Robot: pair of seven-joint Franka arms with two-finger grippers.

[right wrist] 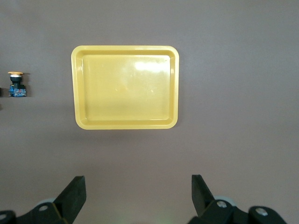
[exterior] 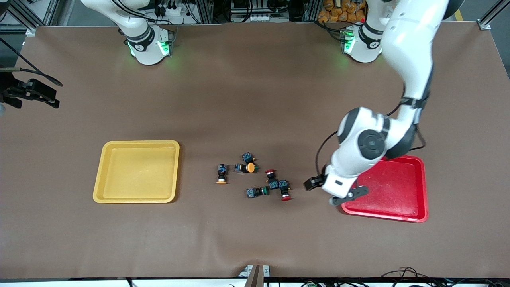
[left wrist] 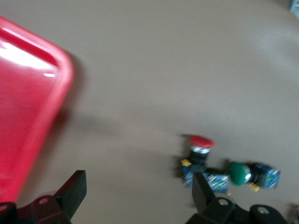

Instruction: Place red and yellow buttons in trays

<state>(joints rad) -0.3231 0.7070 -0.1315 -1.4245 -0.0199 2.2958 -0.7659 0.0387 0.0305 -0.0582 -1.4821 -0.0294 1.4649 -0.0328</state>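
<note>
— What sits on the brown tabletop [exterior: 255, 99]?
— A yellow tray [exterior: 136, 172] toward the right arm's end and a red tray [exterior: 392, 191] toward the left arm's end, both empty.
— And between them?
— A loose cluster of push-button switches: two yellow-orange buttons [exterior: 236, 171] on the yellow tray's side, two red buttons [exterior: 278, 186] and green-capped switches [exterior: 256, 191] on the red tray's side.

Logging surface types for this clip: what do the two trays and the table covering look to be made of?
The yellow tray and red tray look like glossy moulded plastic: both show bright light reflections, rounded corners and raised rims. The table covering seems a matte brown sheet, perhaps fabric or paper; it shows faint creases and no shine.
</note>
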